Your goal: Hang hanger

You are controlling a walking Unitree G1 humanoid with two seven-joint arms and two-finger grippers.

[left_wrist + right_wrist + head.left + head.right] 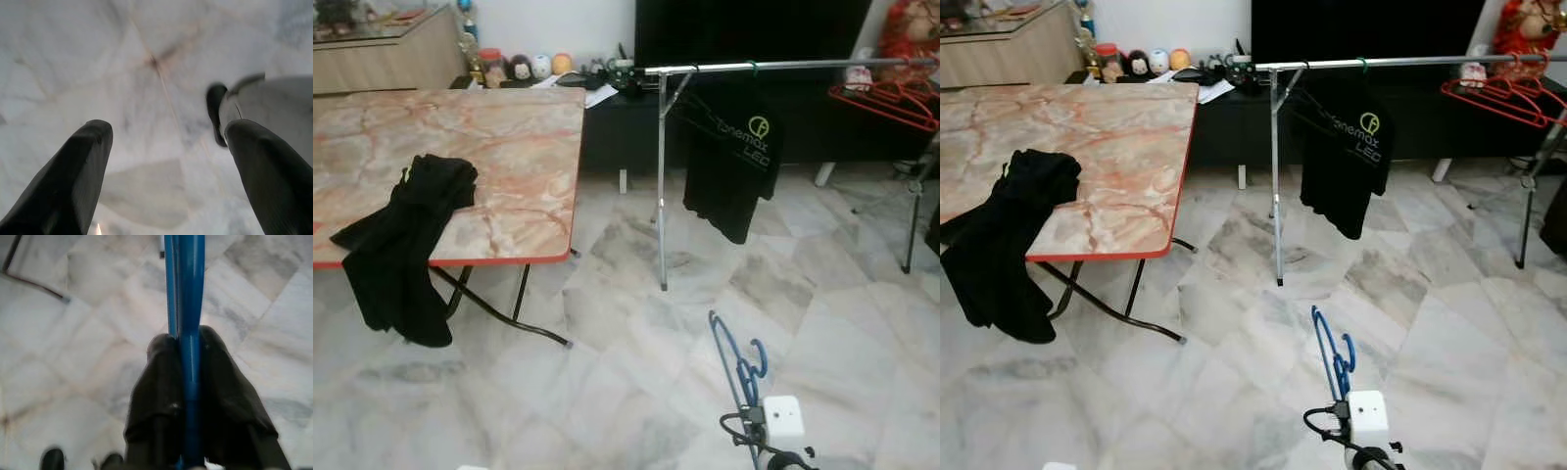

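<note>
- My right gripper (pixel 188 352): both black fingers pressed tight against a blue hanger (pixel 185 293), one on each side of its bar. The arm sits low at my right, above the marble floor (pixel 636 392).
- Blue hanger, seen from the head (pixel 1334 354): held upright over the floor tiles, hook curling at the top, well short of the clothes rack.
- My left gripper (pixel 166 161): fingers spread wide, nothing between them, pointing down at the pale floor tiles.
- Clothes rack (pixel 783 67): silver rail on thin metal legs, standing ahead of me in front of a dark low cabinet (pixel 617 132).
- Black T-shirt (pixel 729 162): already hanging from the rail, with a printed logo.
- Red hangers (pixel 891 98): a cluster at the rail's far right end.
- Folding table (pixel 499 147): marble-patterned top with a red edge, at my left.
- Black garment (pixel 406 245): lying on the table and draping over its near edge.
</note>
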